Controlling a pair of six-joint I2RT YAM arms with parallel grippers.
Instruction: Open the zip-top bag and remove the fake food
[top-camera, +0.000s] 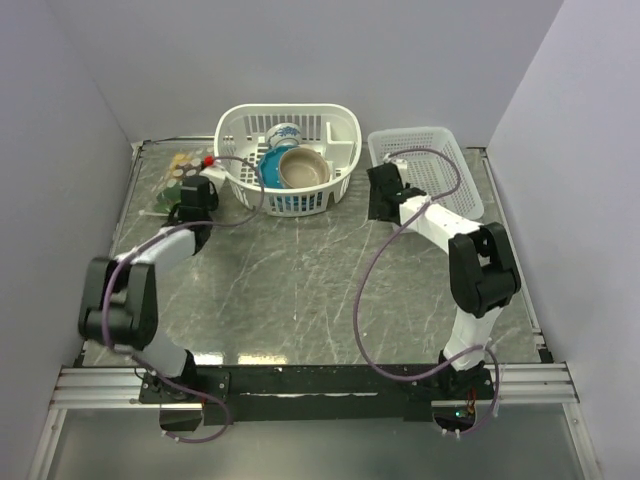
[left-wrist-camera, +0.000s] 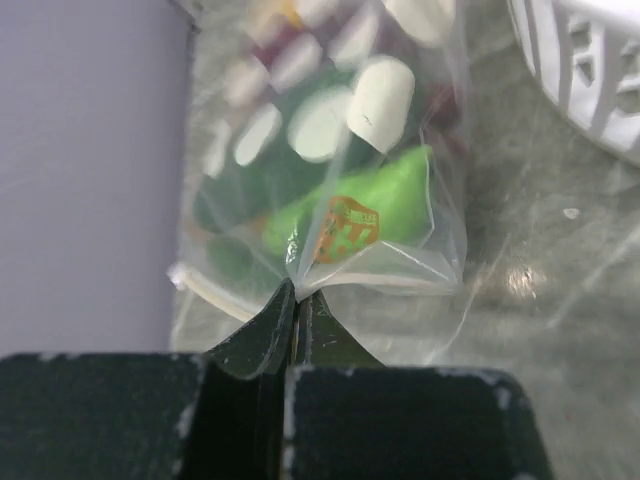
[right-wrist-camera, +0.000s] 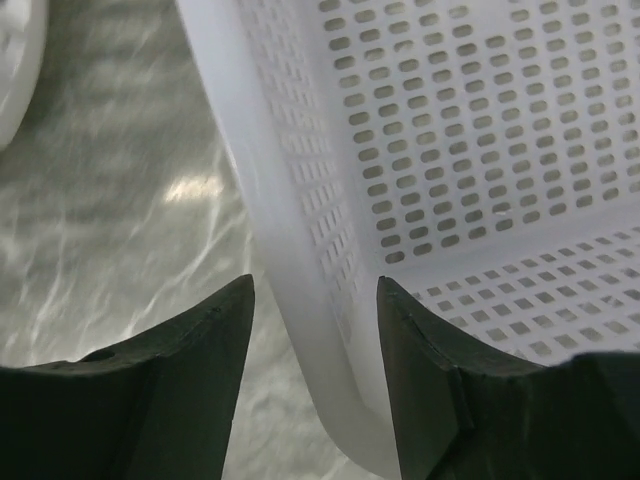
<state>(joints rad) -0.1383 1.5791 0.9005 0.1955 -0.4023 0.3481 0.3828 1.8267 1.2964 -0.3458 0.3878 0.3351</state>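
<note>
Clear dotted zip-top bag (left-wrist-camera: 330, 180), far-left worktop (top-camera: 300, 290) corner, holding green toy food (left-wrist-camera: 390, 195): edge pinched by left gripper (left-wrist-camera: 297, 300). Deep white mesh basket (top-camera: 232, 120): blue bowl (top-camera: 270, 168), brown bowl (top-camera: 303, 168). Shallow white basket (right-wrist-camera: 480, 150): right gripper (right-wrist-camera: 315, 290) spread astride rim.

High rear overview of table (top-camera: 300, 290); wrist views close on zip-top bag (left-wrist-camera: 330, 200) and, perhaps, basket rim (right-wrist-camera: 290, 280).

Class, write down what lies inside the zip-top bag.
Through the clear bag a green toy piece shows, with dark blurred shapes around it. The bag's pale printed dots and the blur hide what the other pieces are.
</note>
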